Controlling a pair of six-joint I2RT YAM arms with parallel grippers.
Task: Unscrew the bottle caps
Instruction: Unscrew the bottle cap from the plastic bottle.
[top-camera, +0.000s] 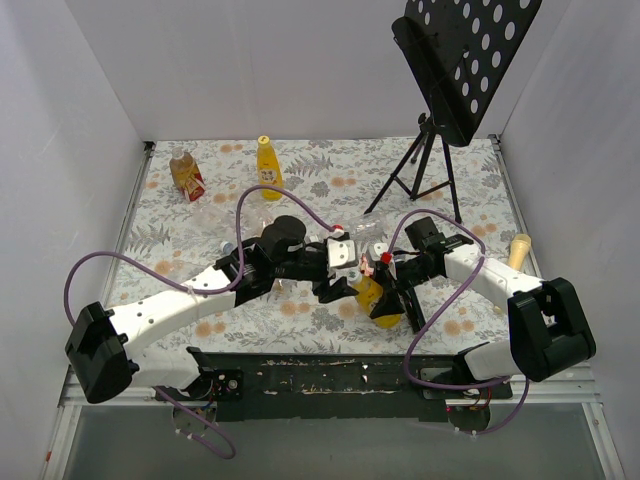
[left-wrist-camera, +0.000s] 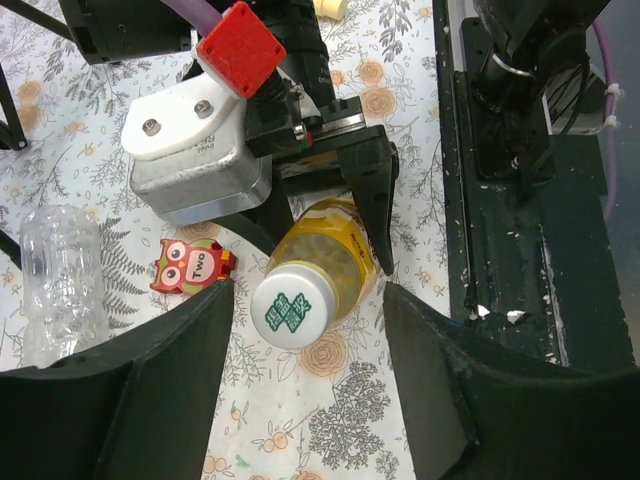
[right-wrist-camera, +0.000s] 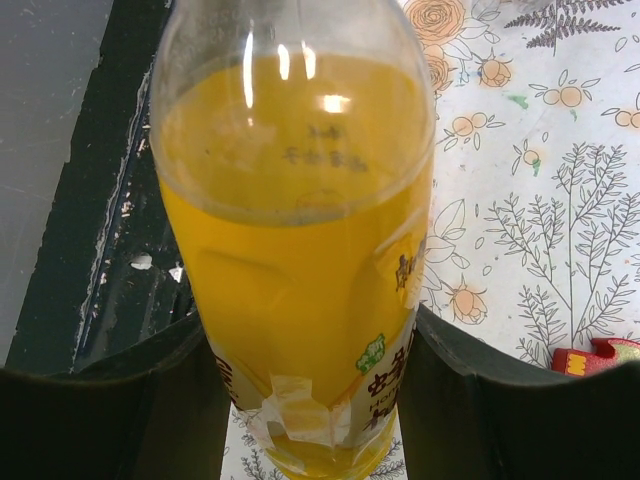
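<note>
A yellow juice bottle (right-wrist-camera: 300, 260) lies tilted between my right gripper's (right-wrist-camera: 310, 400) fingers, which are shut on its body; it also shows in the top view (top-camera: 384, 304). Its white bottle cap (left-wrist-camera: 293, 305), printed with green characters, points at my left gripper (left-wrist-camera: 308, 300). That gripper is open, with the cap between its fingertips and a small gap on each side. In the top view the left gripper (top-camera: 340, 287) and right gripper (top-camera: 395, 290) meet at the table's near middle.
A second yellow bottle (top-camera: 268, 167) and a brown red-labelled bottle (top-camera: 186, 175) stand at the back left. Clear bottles (top-camera: 225, 212) lie mid-table; one is beside my left gripper (left-wrist-camera: 55, 270). A red owl piece (left-wrist-camera: 190, 265), a music stand (top-camera: 450, 70) and a microphone (top-camera: 520, 250) are nearby.
</note>
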